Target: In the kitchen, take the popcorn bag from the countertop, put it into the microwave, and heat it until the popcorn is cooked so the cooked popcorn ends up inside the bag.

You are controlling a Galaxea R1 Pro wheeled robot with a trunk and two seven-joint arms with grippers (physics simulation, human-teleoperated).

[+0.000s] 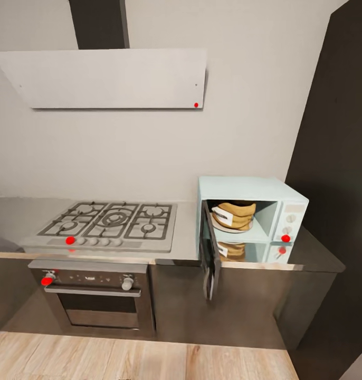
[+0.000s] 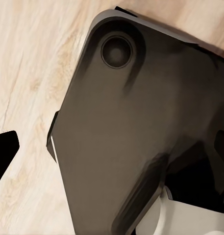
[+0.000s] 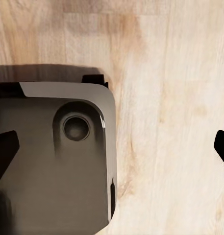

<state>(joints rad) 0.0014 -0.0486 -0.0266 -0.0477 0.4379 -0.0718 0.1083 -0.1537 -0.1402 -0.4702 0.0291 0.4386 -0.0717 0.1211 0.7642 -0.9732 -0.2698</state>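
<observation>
The pale mint-blue microwave (image 1: 255,216) stands on the grey countertop (image 1: 186,232) at the right. Its dark glass door (image 1: 210,258) hangs open toward me. Inside it, the tan popcorn bag (image 1: 235,215) with a white label sits on a pale plate. The popcorn itself is too small to make out. A round red light (image 1: 285,238) shows on the microwave's control panel. In the wrist views, my left gripper (image 2: 113,147) and right gripper (image 3: 113,149) hang open over my dark base and the wooden floor, holding nothing, with the dark fingertips (image 3: 4,152) far apart.
A steel gas hob (image 1: 112,221) lies on the counter left of the microwave, with a steel oven (image 1: 94,301) below it and a range hood (image 1: 107,79) above. A tall dark cabinet (image 1: 334,158) stands at the right. Wooden floor (image 1: 139,359) runs along the cabinets.
</observation>
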